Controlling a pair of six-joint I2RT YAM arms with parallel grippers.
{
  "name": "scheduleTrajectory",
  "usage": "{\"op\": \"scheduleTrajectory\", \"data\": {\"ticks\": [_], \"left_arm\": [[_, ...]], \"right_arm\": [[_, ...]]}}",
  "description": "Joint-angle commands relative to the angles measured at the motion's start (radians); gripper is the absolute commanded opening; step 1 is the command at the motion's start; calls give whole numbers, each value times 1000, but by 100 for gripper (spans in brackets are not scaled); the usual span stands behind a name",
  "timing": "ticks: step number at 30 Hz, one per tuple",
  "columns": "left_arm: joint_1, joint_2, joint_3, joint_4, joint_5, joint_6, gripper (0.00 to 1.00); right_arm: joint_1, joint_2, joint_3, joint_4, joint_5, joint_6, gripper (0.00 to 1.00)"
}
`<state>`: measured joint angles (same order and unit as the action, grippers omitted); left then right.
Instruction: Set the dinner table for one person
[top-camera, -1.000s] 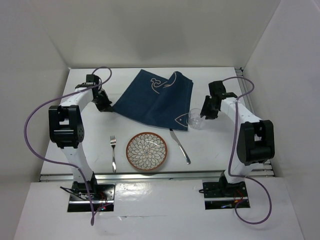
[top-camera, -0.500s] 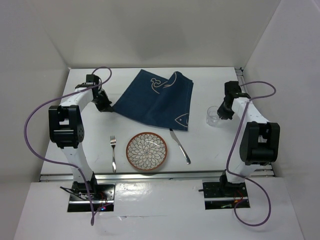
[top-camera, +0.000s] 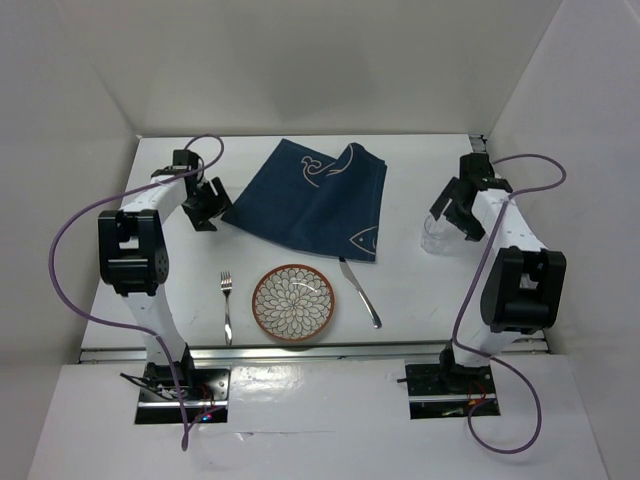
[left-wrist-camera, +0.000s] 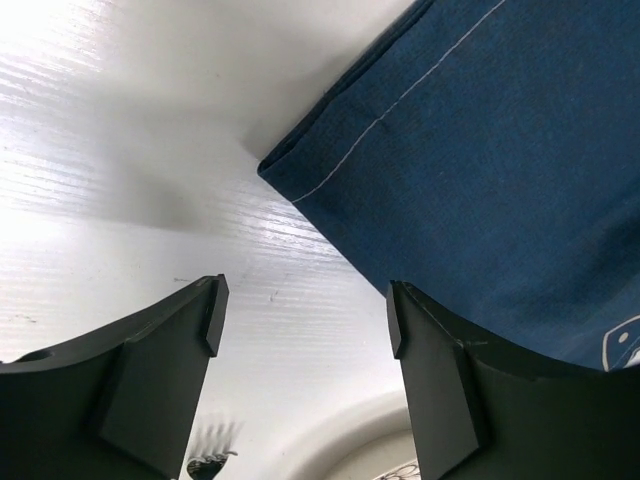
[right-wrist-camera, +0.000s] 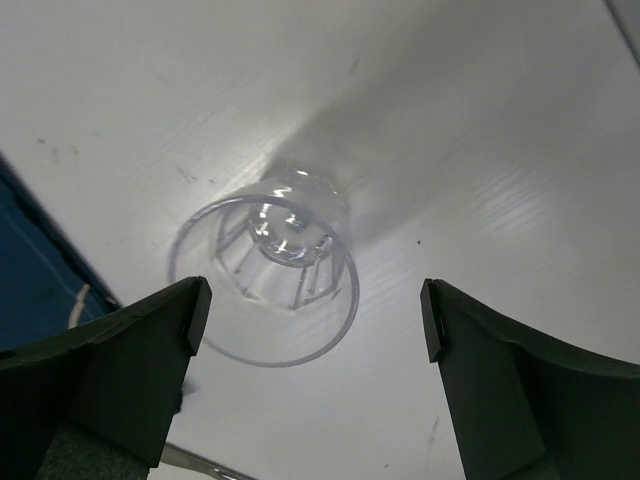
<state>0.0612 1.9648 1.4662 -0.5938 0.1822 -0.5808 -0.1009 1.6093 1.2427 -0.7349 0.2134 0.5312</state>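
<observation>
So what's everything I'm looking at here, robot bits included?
dinner table: one, white, under everything
cloth mat: one, dark blue with white whale and fish drawings, far middle
plate: one, brown and white petal pattern, near middle
fork: one, silver, left of the plate
knife: one, silver, right of the plate
glass: one, clear, upright, right side
arms: two, white and black, bases at the near edge
cables: purple, one looping off each arm
left gripper: black, open, by the cloth mat's left corner
right gripper: black, open, above the glass, not touching it

Mat (top-camera: 310, 200), glass (top-camera: 436, 236) — plate (top-camera: 294, 302), fork (top-camera: 227, 305), knife (top-camera: 360, 293)
</observation>
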Motion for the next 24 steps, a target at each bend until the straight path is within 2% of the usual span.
{"op": "scheduleTrajectory", "data": {"ticks": [1, 3, 7, 10, 11, 12, 14, 16, 17, 18, 20, 21, 22, 24], "left_arm": [[-6, 37, 23, 0, -6, -1, 82], [-6, 66, 40, 0, -15, -1, 82], [-24, 140, 115, -11, -26, -1, 82], [-24, 163, 128, -11, -49, -13, 80], [-24, 192, 164, 6, -49, -27, 73], [-24, 192, 164, 6, -49, -27, 63], [-24, 218, 222, -6, -30, -37, 35], [-24, 265, 273, -32, -7, -28, 0], [-24, 275, 293, -58, -7, -28, 0], [-24, 275, 304, -58, 3, -28, 0], [-24, 232, 270, -41, -10, -28, 0], [-24, 205, 214, -25, -26, -37, 0], [-24, 142, 182, -6, -26, -37, 0], [-24, 89, 111, 18, -38, -47, 0]], "right_arm": [[1, -94, 127, -37, 0, -13, 100], [1, -121, 168, -46, 0, -23, 100], [116, -157, 250, -28, -35, -75, 100], [257, -170, 261, 8, -118, -63, 92], [359, -143, 209, 32, -129, -12, 88], [387, -143, 189, 32, -129, -11, 88], [420, -121, 146, 48, -167, 57, 81], [449, -112, 58, 103, -199, 111, 66], [449, -112, 26, 127, -254, 165, 61], [461, -112, -36, 173, -273, 194, 49], [481, -132, -96, 215, -286, 252, 41], [497, -132, -150, 233, -299, 318, 41], [506, -132, -172, 259, -299, 354, 45], [515, -132, -219, 293, -299, 451, 58]]}}
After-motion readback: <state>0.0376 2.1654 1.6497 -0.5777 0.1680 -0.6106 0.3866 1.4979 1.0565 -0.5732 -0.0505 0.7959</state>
